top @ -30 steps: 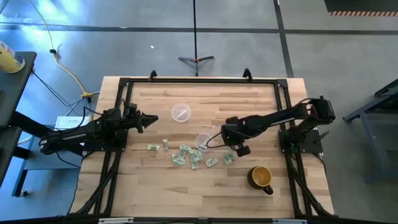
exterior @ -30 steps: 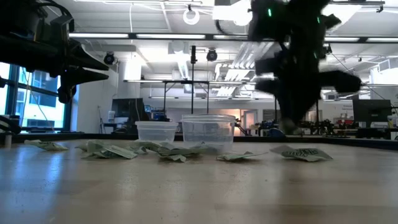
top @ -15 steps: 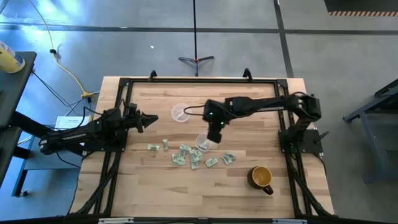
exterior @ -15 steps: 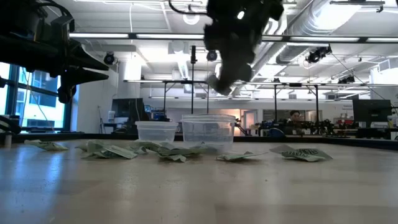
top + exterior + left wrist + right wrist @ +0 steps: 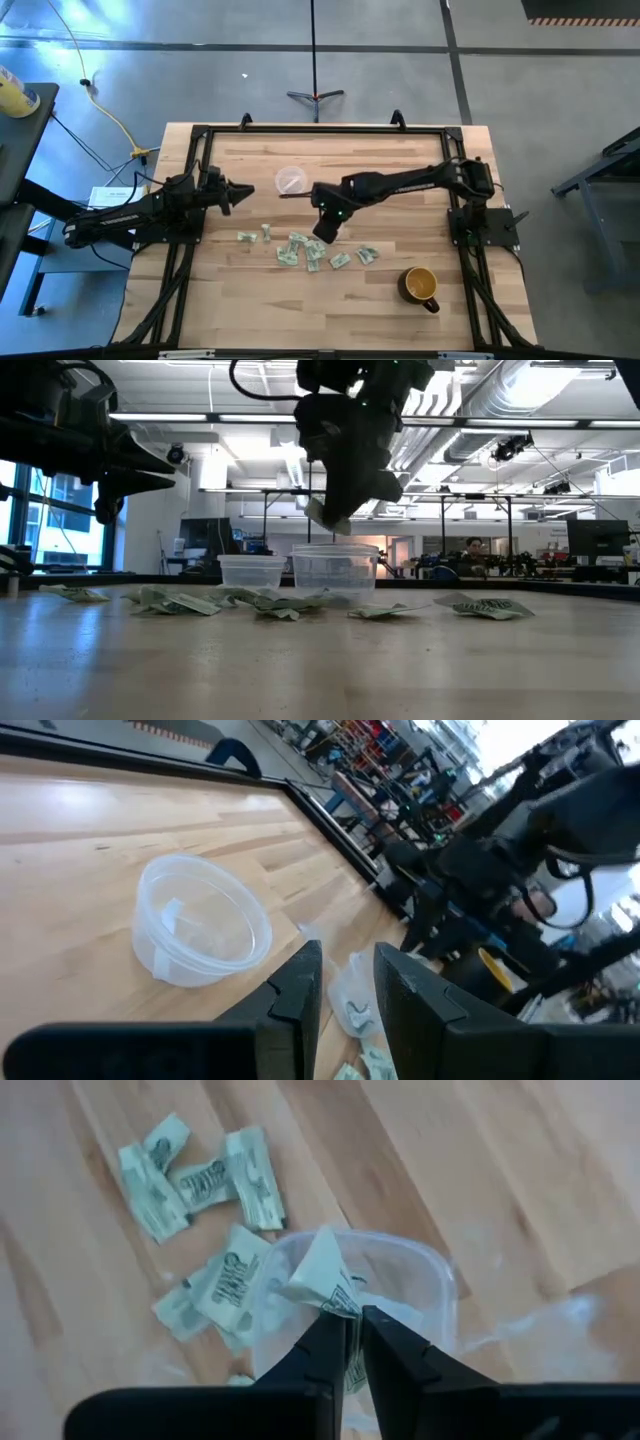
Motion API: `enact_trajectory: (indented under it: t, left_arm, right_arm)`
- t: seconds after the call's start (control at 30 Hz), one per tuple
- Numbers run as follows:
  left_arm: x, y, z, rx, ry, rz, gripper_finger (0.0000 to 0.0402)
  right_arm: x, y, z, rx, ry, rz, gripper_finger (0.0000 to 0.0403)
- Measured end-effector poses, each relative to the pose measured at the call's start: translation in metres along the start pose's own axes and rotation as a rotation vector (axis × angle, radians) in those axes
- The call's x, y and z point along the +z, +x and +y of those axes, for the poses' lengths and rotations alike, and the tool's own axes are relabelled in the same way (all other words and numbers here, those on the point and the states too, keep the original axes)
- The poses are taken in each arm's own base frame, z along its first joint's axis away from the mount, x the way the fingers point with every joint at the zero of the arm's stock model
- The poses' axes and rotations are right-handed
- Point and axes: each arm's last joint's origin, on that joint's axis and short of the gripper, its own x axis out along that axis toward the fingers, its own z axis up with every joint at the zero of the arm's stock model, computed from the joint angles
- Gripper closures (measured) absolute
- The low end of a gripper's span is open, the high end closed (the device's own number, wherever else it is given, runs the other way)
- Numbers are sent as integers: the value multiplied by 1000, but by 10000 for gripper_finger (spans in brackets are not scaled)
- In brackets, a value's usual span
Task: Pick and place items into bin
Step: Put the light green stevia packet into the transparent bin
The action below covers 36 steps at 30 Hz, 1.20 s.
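Observation:
My right gripper hangs over the bin, a small clear cup, and is shut on one pale green and white wrapper piece. More wrapper pieces lie flat on the wood beside the bin, toward the table's near edge. One or two pieces show inside the bin. My left gripper waits at the table's left side, open, with nothing between its fingers. My right gripper pinches one corner of the wrapper between its two fingertips. The fingers come from above, slanting down. The piece is lifted clear and sticks out past the fingertips, just above the bin's open top.
A round clear shallow container stands on the wood on the bin's far left side. A mustard-yellow mug stands at the near right. A black frame runs along the table's edges.
My right gripper has risen from the wrapper pieces near the mug and swung toward the table's left, carrying one piece. Its wrist has rolled on the way. It now hangs over the bin.

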Motion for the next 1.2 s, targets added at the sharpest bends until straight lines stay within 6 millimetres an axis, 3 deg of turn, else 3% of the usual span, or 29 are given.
enact_trajectory:
  t: [0.23, 0.47, 0.7, 0.9, 1.2]
  left_arm:
    - [-1, 0, 0, -16, 11, 17, 273]
    - [-1, 0, 0, -20, 11, 21, 273]
    - [-1, 0, -1, -21, 12, 22, 273]
    - [-1, 0, 0, -20, 44, 20, 273]
    - [-1, 0, 0, -16, 61, 17, 273]
  right_arm:
    - [-10, 7, 6, -65, 98, -7, 332]
    - [-11, 7, 7, -76, 128, -14, 324]
    - [-10, 8, 13, 79, 47, 62, 324]
    - [-6, 31, -4, 75, 47, 141, 325]
    - [-2, 36, -12, 105, 1, 164, 325]
